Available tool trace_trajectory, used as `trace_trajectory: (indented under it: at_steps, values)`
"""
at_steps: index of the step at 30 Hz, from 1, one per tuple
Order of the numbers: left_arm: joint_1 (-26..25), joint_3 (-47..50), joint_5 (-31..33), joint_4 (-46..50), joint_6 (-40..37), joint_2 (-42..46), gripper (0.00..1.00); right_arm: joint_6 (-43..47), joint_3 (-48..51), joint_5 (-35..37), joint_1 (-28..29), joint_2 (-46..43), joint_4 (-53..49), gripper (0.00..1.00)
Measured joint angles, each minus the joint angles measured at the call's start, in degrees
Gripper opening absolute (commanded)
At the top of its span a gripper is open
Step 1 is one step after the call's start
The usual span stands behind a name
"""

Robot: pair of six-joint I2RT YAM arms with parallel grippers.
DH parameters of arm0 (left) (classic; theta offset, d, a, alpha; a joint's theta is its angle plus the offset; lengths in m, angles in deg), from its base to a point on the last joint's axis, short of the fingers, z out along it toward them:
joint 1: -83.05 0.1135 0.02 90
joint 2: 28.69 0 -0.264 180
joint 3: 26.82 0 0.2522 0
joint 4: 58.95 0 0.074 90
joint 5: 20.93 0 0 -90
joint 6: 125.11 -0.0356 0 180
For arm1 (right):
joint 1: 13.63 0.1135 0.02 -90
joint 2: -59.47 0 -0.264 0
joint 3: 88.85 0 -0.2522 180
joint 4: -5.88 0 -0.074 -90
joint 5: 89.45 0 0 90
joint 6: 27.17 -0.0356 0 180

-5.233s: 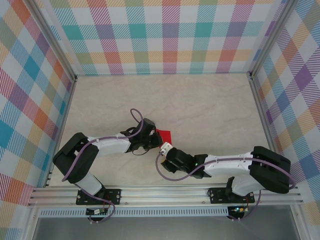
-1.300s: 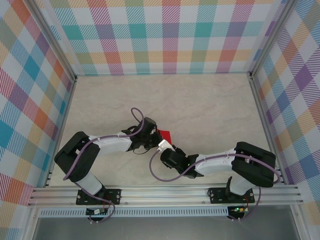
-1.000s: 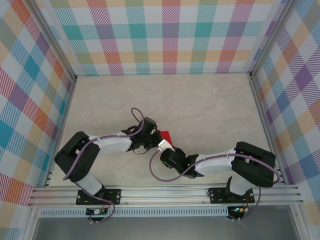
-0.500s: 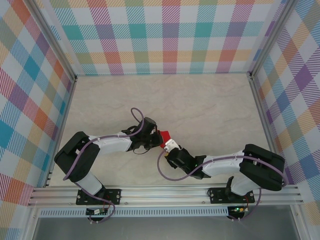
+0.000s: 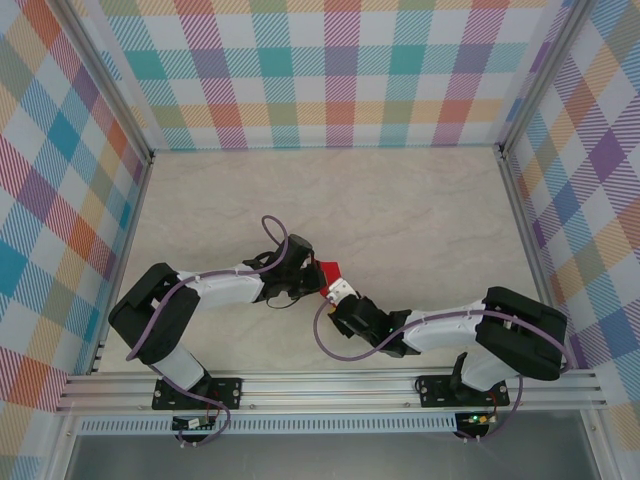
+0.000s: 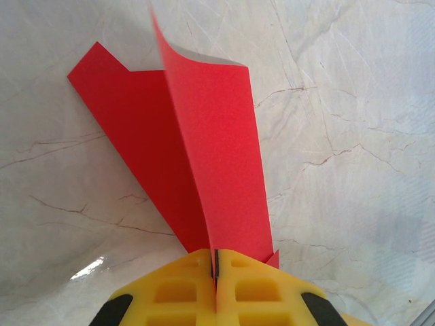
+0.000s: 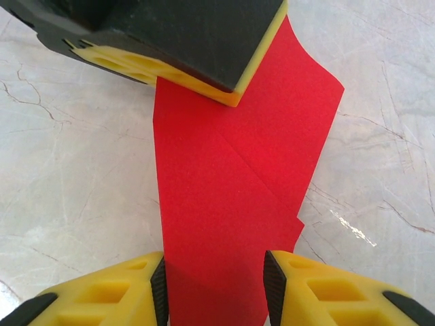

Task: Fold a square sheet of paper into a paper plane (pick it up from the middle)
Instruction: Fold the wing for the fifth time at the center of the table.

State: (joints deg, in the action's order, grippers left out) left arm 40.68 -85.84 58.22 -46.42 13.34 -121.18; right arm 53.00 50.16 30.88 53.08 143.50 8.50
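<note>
So, quick note from my remote session: the left gripper (image 6: 215, 261) was pressed fully together, pinching the red sheet of paper (image 6: 204, 149) at its narrow end. The sheet was part-folded, with two long flaps fanning away from the left gripper. One lay on the marble table (image 6: 353, 136) and the other stood up off it. The right gripper (image 7: 214, 285) sat just across from the left gripper with its jaws spread. The paper's free end lay in the gap between its yellow fingers (image 7: 109, 292), not clamped as far as I could tell. My read was mid-fold, working on the wing creases. I figured the next move needed the right claw to close on that loose end and lay it flat along the centre crease, without tugging it out of the left gripper's pinch.
</note>
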Motion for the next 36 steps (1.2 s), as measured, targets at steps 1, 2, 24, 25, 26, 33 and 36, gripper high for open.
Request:
trace_trajectory:
  at_steps: [1, 2, 24, 25, 26, 33, 36]
  values:
    - [0.00, 0.00, 0.00, 0.00, 0.00, 0.00, 0.02, 0.00, -0.02, 0.00, -0.04, 0.11, 0.31, 0.41]
    - [0.00, 0.00, 0.00, 0.00, 0.00, 0.00, 0.02, 0.00, -0.07, 0.00, -0.07, 0.26, 0.46, 0.40]
    - [0.00, 0.00, 0.00, 0.00, 0.00, 0.00, 0.05, -0.13, -0.35, -0.66, -0.37, 1.11, 0.96, 0.16]
    - [0.00, 0.00, 0.00, -0.02, 0.00, 0.00, 0.05, -0.22, -0.35, -0.66, -0.37, 1.14, 0.94, 0.16]
    - [0.00, 0.00, 0.00, -0.04, 0.00, 0.00, 0.05, -0.24, -0.39, -0.66, -0.37, 1.18, 0.94, 0.16]
    - [0.00, 0.00, 0.02, -0.39, 0.00, 0.00, 0.09, -0.28, -0.76, -0.85, -0.37, 1.44, 0.48, 0.15]
    - [0.00, 0.02, 0.02, -0.35, 0.02, 0.13, 0.12, -0.28, -0.79, -0.85, -0.37, 1.44, 0.31, 0.14]
